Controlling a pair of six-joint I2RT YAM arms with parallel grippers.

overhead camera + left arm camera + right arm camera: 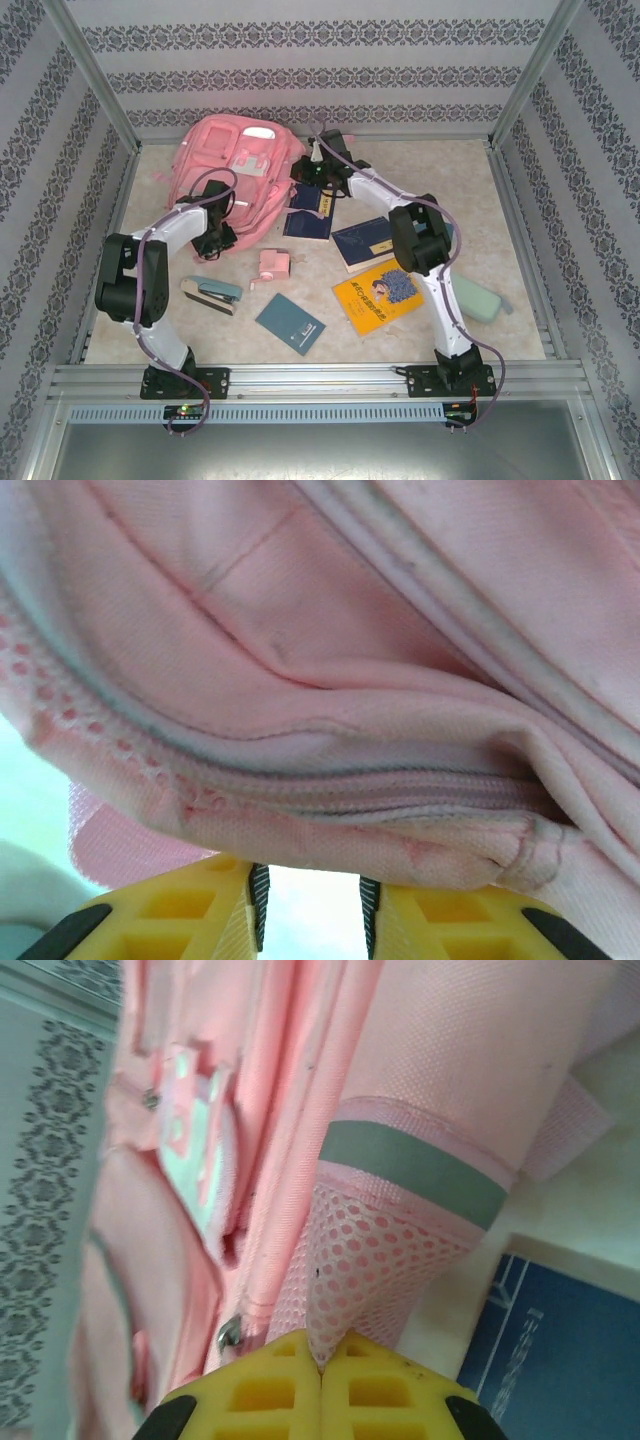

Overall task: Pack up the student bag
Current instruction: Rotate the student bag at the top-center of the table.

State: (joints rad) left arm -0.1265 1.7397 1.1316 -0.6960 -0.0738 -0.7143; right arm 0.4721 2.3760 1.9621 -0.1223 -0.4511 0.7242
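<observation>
Up close, right jaws clamp mesh (370, 1260) of the student bag (480, 1050); left jaws gape empty by its zipper (400, 788).

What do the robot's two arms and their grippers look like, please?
Both the left arm and right arm have white shells between bulky black joints, with a thin purple-grey cable looping along each. The left gripper and right gripper have yellow plastic fingers with recessed square pockets and black trim.
</observation>
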